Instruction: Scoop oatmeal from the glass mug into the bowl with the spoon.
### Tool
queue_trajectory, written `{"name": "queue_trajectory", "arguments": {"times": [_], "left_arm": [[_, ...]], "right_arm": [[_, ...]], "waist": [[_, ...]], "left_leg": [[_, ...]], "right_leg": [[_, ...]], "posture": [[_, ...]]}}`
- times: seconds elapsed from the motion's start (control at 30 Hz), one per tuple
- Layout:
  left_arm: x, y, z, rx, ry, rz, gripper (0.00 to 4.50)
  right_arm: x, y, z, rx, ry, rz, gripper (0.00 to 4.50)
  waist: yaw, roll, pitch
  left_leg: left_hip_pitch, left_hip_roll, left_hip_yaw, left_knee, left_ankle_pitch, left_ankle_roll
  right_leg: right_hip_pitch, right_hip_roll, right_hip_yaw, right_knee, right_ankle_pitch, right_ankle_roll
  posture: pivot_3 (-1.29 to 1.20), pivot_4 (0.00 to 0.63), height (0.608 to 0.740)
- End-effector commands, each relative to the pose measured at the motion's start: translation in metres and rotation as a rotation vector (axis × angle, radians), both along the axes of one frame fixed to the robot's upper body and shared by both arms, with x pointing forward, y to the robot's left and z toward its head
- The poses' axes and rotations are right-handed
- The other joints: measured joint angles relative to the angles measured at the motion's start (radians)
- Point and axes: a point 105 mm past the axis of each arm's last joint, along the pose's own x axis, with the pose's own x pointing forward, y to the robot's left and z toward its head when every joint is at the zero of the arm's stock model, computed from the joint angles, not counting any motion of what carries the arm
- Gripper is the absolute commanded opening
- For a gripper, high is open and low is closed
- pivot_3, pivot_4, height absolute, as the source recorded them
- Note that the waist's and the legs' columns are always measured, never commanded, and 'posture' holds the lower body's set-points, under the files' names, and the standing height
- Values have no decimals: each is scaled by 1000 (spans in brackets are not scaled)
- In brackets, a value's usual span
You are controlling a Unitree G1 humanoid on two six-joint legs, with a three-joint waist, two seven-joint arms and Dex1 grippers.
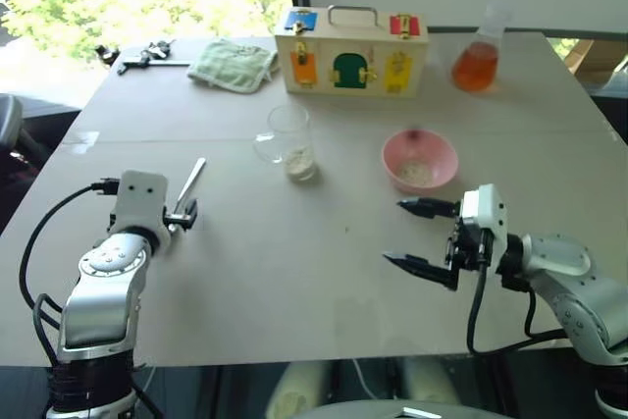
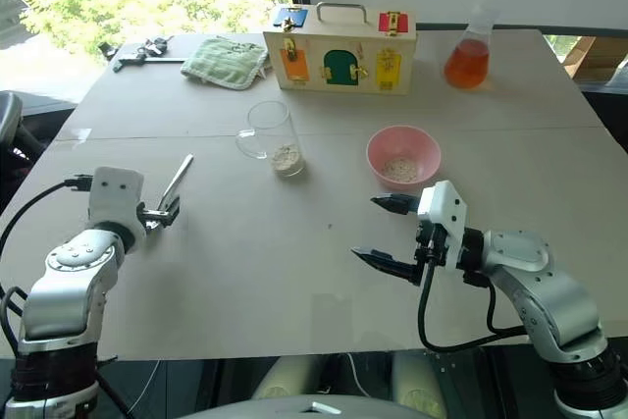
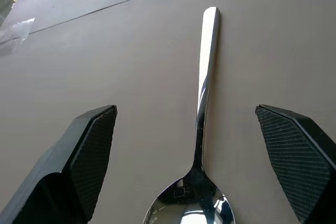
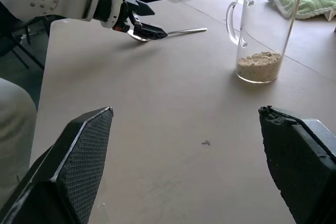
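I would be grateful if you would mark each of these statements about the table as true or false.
1. The spoon lies flat on the table, between the open fingers of the left gripper. True.
2. The glass mug is empty. False: oatmeal sits at its bottom.
3. The right gripper is shut on the bowl. False: it is open, near the bowl and apart from it.
4. The bowl already holds some oatmeal. True.
5. The flask holds orange liquid. True.
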Motion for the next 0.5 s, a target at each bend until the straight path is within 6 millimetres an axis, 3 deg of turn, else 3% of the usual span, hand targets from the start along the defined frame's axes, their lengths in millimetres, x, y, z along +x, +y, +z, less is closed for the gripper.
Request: {"name": "queue_trajectory", "arguments": {"times": [0.03,0.13,0.17,0.27,0.43,0.5], "left_arm": [[5,5,-7,-86,24,-5,4417],[9,7,-16,-153,48,-22,3724],[10,9,-20,-202,57,-12,3061],[6,14,-31,-301,88,26,2506],[-7,23,-43,-339,130,84,248],[-11,23,-44,-341,129,93,69]], "right_arm": [[-5,4,10,9,-43,15,4500],[-5,4,10,10,-43,13,4500],[-5,3,10,10,-43,10,4500],[-4,2,10,8,-44,2,4500],[-3,1,10,8,-45,-14,4500],[-3,1,10,10,-46,-17,4500]], "waist": [[0,0,0],[2,0,0],[2,0,0],[0,0,-1],[-9,4,-4],[-14,4,-4]], "left_leg": [[0,0,0,0,0,0],[0,0,0,0,1,-1],[1,0,0,0,1,-1],[1,0,0,0,1,-2],[2,0,0,0,1,-2],[2,0,0,0,1,-2]], "right_leg": [[0,0,0,0,0,0],[0,0,0,1,0,0],[0,0,0,1,0,-1],[0,0,0,2,1,-1],[0,0,1,3,1,-1],[0,0,1,3,1,-1]], "posture": [[0,150,740],[0,150,740],[0,150,740],[0,150,740],[0,150,740],[0,150,740]]}}
